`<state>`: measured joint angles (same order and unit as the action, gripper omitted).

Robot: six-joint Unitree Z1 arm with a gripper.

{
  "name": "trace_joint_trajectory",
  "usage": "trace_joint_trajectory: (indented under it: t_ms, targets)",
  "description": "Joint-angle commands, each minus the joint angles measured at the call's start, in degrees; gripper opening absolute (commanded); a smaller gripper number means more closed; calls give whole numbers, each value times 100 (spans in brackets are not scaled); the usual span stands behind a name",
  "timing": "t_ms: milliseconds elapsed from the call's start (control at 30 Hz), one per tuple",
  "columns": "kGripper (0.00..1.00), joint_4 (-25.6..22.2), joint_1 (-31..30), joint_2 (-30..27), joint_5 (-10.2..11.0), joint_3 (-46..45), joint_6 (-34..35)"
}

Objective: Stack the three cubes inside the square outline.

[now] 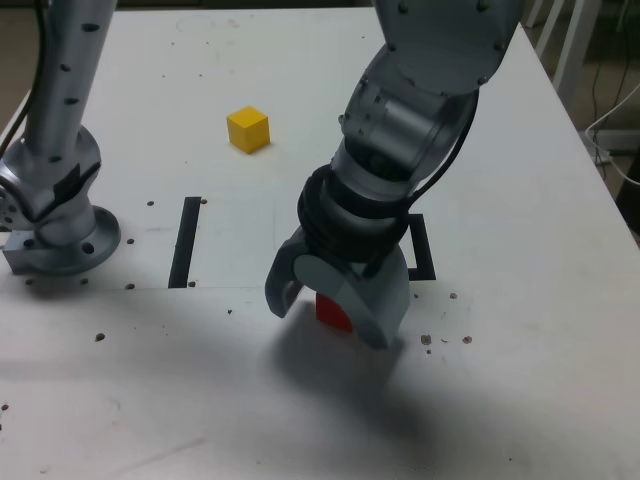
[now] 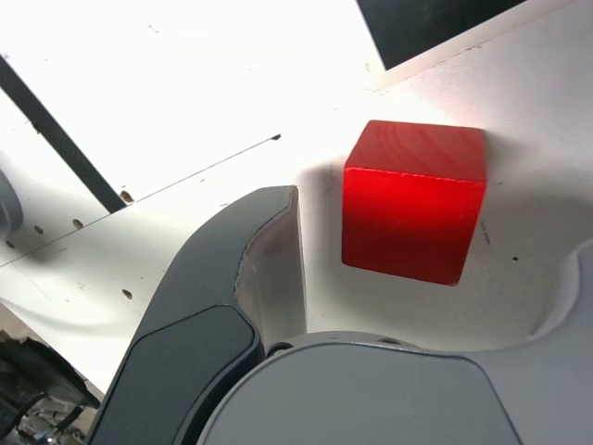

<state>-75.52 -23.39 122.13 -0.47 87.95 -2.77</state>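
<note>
Red cube [image 2: 413, 202] sits on the table [image 1: 520, 380] between the spread jaws of the gripper [image 1: 335, 310], untouched; arm angled steeply downward over it.

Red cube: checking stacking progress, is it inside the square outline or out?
Out: red cube sits on bare table, square outline behind it.

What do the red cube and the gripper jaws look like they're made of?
Red cube: probably painted wood; faint grain-like streaks on one face, matte sheen. Gripper: jaws look like moulded grey plastic, smooth and matte, with rounded edges.
</note>
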Motion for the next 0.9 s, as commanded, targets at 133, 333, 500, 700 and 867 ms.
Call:
trace_joint_trajectory:
  t_ms: [133,333,500,700,867]
  targets:
    - [75,57,44,105,-41,-12,-47]
    - [54,135,79,164,-2,-38,-48]
    - [35,252,80,153,72,-32,-111]
    - [29,336,80,152,91,-40,-170]
    - [29,331,80,148,89,-42,-171]
